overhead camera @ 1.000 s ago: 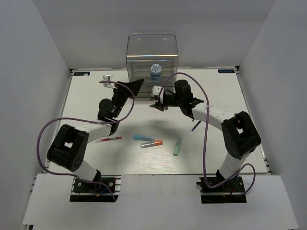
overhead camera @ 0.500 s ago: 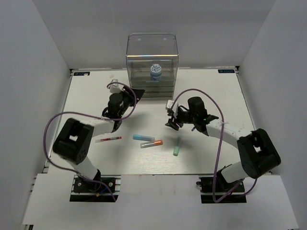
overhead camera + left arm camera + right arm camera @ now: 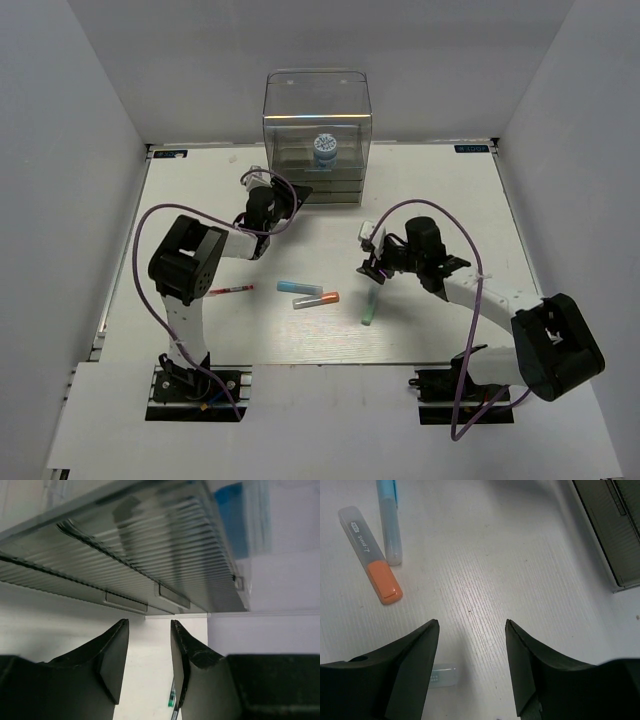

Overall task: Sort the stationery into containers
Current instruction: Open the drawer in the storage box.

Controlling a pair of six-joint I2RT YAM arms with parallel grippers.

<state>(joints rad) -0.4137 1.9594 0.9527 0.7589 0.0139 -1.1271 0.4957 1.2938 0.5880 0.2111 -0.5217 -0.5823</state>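
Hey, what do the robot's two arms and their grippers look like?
The left arm and right arm have bulky black joints joined by white links, on metal base plates. A loose purple cable loops along each. The left gripper and right gripper each have two matte black fingers, wedge-shaped, tapering to blunt tips.

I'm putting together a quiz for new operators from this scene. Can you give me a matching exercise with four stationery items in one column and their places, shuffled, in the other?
Items:
1. patterned tub
2. red pen
3. pale-green marker
4. orange-tipped marker

Places:
A. nearest the right gripper
B. inside the clear box above the drawers
C. side by side with the light-blue marker
D. farthest left on the table

Pairs: 1-B, 2-D, 3-A, 4-C
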